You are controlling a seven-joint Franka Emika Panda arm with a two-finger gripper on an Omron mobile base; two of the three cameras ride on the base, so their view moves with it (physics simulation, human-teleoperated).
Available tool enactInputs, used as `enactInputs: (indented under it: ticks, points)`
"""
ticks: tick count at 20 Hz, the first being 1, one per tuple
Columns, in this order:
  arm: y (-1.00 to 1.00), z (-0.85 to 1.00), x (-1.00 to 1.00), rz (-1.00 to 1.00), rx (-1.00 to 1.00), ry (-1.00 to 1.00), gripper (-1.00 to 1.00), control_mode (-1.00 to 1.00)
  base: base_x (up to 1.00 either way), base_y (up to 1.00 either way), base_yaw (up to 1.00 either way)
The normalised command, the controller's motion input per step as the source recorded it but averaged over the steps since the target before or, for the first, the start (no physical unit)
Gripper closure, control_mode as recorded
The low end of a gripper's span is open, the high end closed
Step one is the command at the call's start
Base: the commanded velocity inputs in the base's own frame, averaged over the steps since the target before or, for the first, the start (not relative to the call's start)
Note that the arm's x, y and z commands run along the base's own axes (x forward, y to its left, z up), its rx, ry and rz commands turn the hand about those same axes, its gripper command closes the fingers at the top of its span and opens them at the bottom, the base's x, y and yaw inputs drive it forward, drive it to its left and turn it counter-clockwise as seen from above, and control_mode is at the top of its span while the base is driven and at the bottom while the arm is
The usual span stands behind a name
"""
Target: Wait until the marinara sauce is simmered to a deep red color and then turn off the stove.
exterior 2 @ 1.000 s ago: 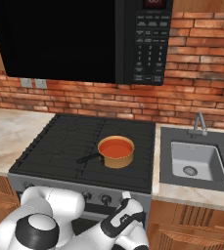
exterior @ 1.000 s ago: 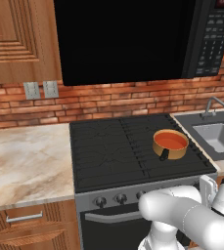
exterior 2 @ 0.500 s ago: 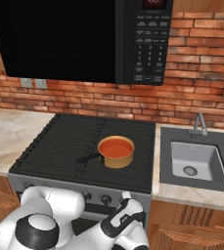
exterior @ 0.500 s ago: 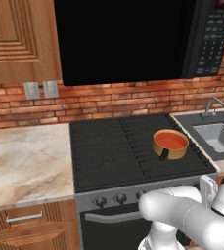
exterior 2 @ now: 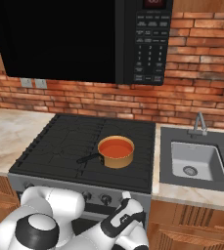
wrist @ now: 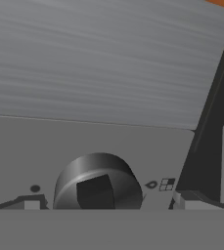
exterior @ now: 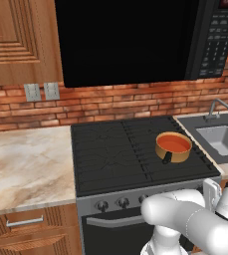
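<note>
The marinara sauce [exterior: 174, 143] in front of me is orange-red, in a copper-coloured saucepan [exterior 2: 116, 157] with a dark handle. The stove [exterior: 110, 154] is black on top with a steel-grey front and dark round knobs [wrist: 98, 183]. The wall [exterior 2: 201, 88] is red brick with pale mortar lines. The surface [exterior: 21, 164] is beige marble with faint veins, the cabinets [exterior: 16, 40] warm brown wood, the microwave [exterior 2: 84, 39] black, the sink [exterior 2: 194, 158] grey.

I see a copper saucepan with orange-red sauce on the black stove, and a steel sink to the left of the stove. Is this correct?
Not quite. The sink is to the right of the stove, not the left; the right base view shows it plainly. The rest holds: the copper saucepan stands on the black stove with orange-red sauce in it.
</note>
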Motion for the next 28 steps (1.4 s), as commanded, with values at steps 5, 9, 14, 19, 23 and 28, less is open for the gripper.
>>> enactInputs:
  ticks: [5, 9, 14, 19, 23, 28]
  points:
    - [0.00, 0.00, 0.00, 0.00, 0.00, 0.00, -1.00, -1.00, 0.00, 0.00, 0.00]
    - [0.00, 0.00, 0.00, 0.00, 0.00, 0.00, -1.00, -1.00, 0.00, 0.00, 0.00]
    - [0.00, 0.00, 0.00, 0.00, 0.00, 0.00, -1.00, -1.00, 0.00, 0.00, 0.00]
    - [0.00, 0.00, 0.00, 0.00, 0.00, 0.00, -1.00, -1.00, 0.00, 0.00, 0.00]
    - [0.00, 0.00, 0.00, 0.00, 0.00, 0.00, -1.00, -1.00, 0.00, 0.00, 0.00]
    - [0.00, 0.00, 0.00, 0.00, 0.00, 0.00, -1.00, -1.00, 0.00, 0.00, 0.00]
